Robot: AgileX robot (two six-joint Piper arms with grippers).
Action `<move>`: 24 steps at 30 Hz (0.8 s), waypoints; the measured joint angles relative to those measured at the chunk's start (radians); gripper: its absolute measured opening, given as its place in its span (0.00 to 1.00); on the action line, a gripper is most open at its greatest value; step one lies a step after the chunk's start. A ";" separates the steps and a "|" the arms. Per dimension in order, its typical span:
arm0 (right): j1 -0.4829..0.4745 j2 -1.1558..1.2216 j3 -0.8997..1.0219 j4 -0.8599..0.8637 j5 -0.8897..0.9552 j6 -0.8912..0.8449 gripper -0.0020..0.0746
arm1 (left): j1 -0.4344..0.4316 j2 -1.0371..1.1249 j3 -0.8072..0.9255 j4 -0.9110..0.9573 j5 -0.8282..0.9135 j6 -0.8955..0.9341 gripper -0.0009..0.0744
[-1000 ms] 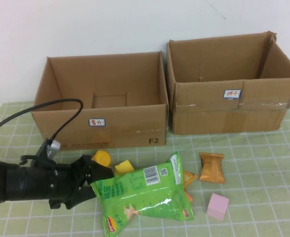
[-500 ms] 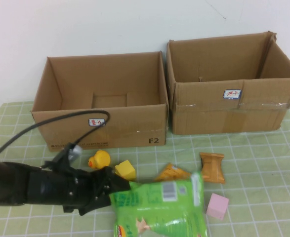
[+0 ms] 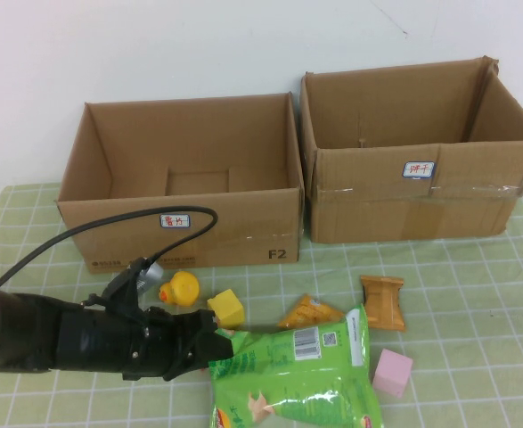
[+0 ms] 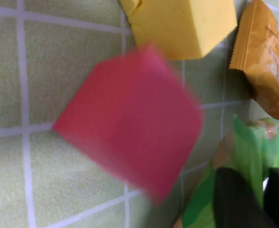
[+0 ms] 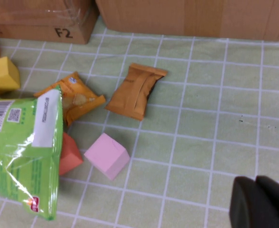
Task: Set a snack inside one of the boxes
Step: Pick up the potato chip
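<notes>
My left gripper is shut on the edge of a green chip bag and holds it low over the table's front, in front of the left cardboard box. In the left wrist view the black fingertips pinch the green bag. The right cardboard box stands open at the back right. An orange snack packet and a brown snack packet lie on the cloth. My right gripper is shut and empty, out of the high view, above bare cloth near the front right.
A yellow duck, a yellow block and a pink cube lie near the snacks. A red block sits partly under the bag, beside the pink cube. Both boxes are open on top.
My left gripper has moved right with the green bag. The bag has swung round toward the front, uncovering more of the orange packet and the yellow block.
</notes>
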 joint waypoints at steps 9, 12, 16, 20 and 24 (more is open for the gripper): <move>0.000 0.000 0.000 0.006 0.000 0.000 0.02 | 0.000 0.000 0.000 0.000 0.109 -0.009 0.02; 0.000 0.000 0.000 0.006 0.000 0.000 0.02 | 0.000 0.000 -0.009 0.002 0.190 -0.018 0.02; 0.000 0.000 0.000 0.006 0.000 0.000 0.02 | 0.000 0.000 -0.010 0.003 0.265 -0.049 0.02; 0.000 0.000 0.000 0.007 0.000 0.000 0.02 | 0.000 0.000 -0.010 0.003 0.305 -0.076 0.02; 0.000 0.000 0.000 0.007 0.000 0.000 0.02 | 0.000 0.000 -0.012 0.004 0.335 -0.081 0.01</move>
